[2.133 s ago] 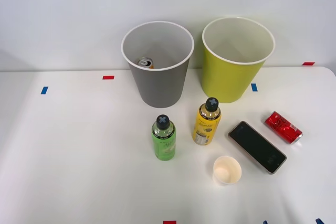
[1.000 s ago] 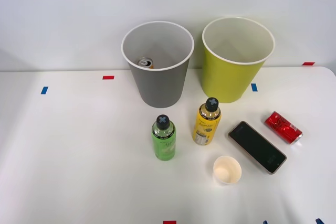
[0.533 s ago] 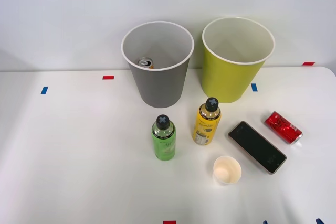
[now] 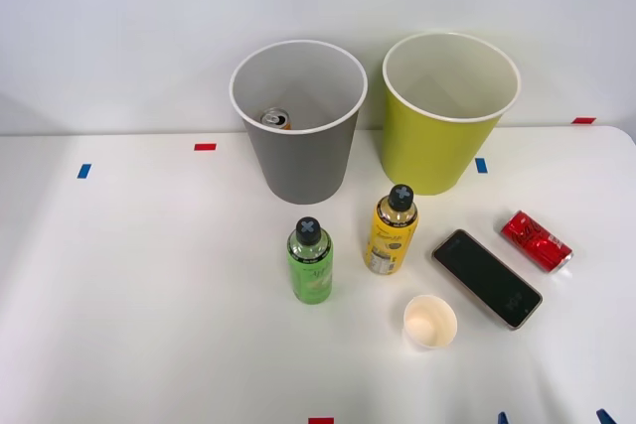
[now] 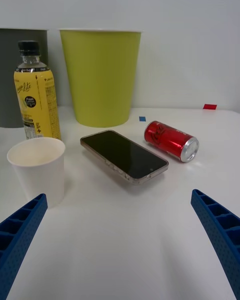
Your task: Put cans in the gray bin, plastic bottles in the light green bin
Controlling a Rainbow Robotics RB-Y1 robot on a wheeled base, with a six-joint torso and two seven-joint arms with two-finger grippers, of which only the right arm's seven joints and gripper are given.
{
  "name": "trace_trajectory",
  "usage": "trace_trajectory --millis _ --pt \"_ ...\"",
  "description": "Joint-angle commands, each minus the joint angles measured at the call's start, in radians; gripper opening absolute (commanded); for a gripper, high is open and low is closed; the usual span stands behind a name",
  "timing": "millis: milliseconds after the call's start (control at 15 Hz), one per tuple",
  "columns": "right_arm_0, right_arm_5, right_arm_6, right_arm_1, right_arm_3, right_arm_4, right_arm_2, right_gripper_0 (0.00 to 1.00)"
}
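The right gripper [image 5: 120, 240] hangs low over the table [image 4: 149, 275] with its blue ribbed fingers [image 5: 20, 230] spread wide and nothing between them. Straight ahead of the gap lies a dark phone [image 5: 123, 156], flat on the table; just beyond the phone, toward the right finger's side, the red can [image 5: 171, 140] lies on its side with its silver top turned toward the gripper. Close in front of the left finger stands a white paper cup [image 5: 37, 169], upright, and behind the cup the yellow bottle [image 5: 36, 98] stands with its black cap on. Farther ahead the green bin [image 5: 100, 76] stands upright, with the gray bin [image 5: 22, 75] beside it on the left finger's side. In the front view the green bottle [image 4: 310, 260] stands left of the yellow one, and the orange can [image 4: 275, 119] lies inside the gray bin.
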Motion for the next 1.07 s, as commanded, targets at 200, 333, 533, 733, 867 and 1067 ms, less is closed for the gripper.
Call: trace_trajectory --millis 200,333,533,733,867,1067 --pt "-0.007 0.335 0.0 -0.074 -0.228 -0.026 -0.107 1.0" --pt "-0.024 0.528 0.001 -0.105 -0.329 -0.036 -0.166 1.0" --pt "-0.045 0.868 -0.011 -0.16 -0.492 -0.045 -0.293 1.0" --pt "-0.081 1.097 -0.045 -0.208 -0.589 -0.068 -0.397 0.96" --pt "-0.144 1.246 -0.06 -0.251 -0.622 -0.076 -0.44 0.96" --pt "-0.282 1.47 -0.147 -0.361 -0.65 -0.079 -0.469 0.96"
